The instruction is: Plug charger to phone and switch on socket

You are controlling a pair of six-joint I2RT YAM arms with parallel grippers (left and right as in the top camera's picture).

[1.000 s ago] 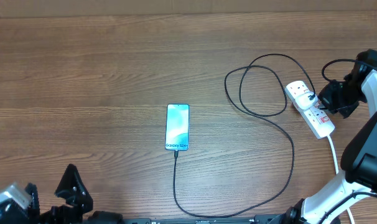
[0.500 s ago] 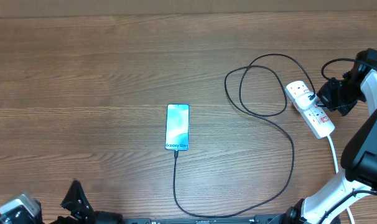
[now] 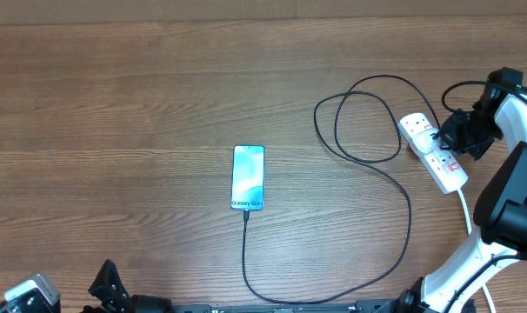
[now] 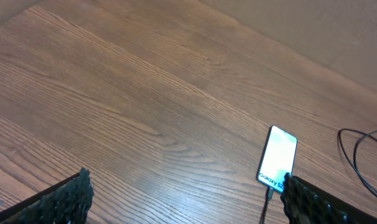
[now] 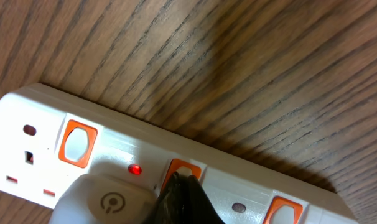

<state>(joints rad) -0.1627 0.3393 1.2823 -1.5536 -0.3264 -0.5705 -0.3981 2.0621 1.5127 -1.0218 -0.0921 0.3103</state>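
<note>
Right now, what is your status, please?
Left jaws open. Right jaws shut, tip at socket switch; red lamp lit. Charger reaches phone. No obstacle seen.

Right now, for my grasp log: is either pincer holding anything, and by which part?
Nothing is held. The right pincer is shut, its tip at a switch on the socket; the left pincer is open and empty.

Socket (image 5: pixel 33 155) white, lying slantwise across wood-grain tabletop (image 5: pixel 238 62), filling lower part of view. Right claw (image 5: pixel 176 182) black, fingers pressed together to one point, tip on middle orange switch (image 5: pixel 183 167). Small red lamp (image 5: pixel 135 169) lit just beside it. Left orange switch (image 5: pixel 76 144) and right orange switch (image 5: pixel 280 211) uncovered. White plug body (image 5: pixel 104 202) with round power mark sits in socket at bottom edge.
</note>
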